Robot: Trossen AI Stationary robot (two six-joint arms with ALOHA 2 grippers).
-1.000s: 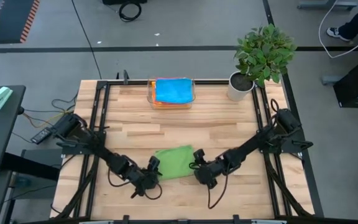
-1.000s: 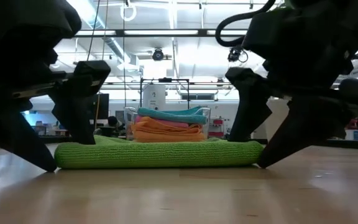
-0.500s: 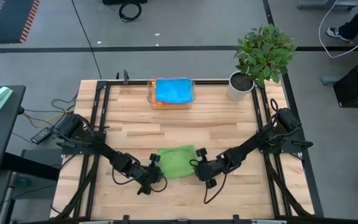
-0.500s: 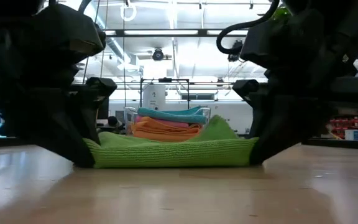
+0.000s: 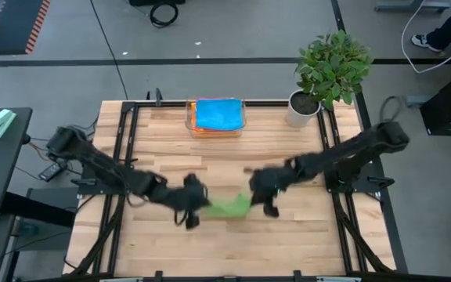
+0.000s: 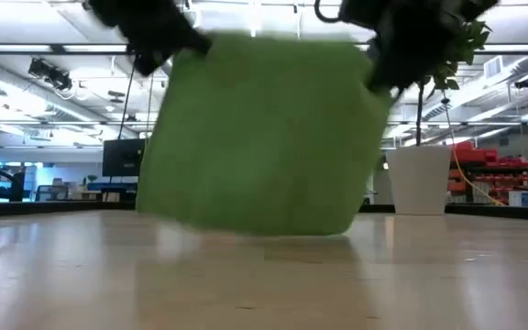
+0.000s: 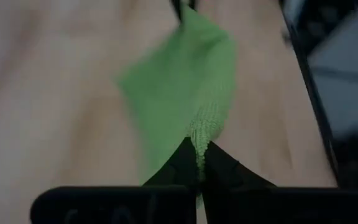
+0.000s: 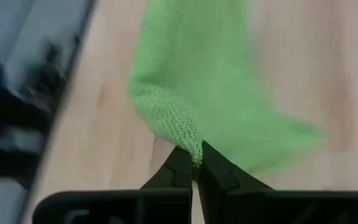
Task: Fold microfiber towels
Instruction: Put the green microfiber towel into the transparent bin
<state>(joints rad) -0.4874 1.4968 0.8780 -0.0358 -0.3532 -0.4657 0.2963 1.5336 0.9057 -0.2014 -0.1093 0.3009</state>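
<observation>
Hanging over the near middle of the desk point(image 5: 288, 235): green towel point(image 6: 259, 128), stretched between left claw point(image 7: 197, 163) and right claw point(image 8: 195, 163), each pinching a top corner, long edge running arm to arm. Waiting farther back: folded towels point(image 5: 216, 113) stacked in the clear tray point(image 5: 189, 119).

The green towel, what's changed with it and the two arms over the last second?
Both tools closed on the green towel: the left tool and right tool each pinch a corner. They raised it off the table, so it now hangs between them, and moved toward the table's middle. The tray of stacked towels and the potted plant stayed put.
</observation>
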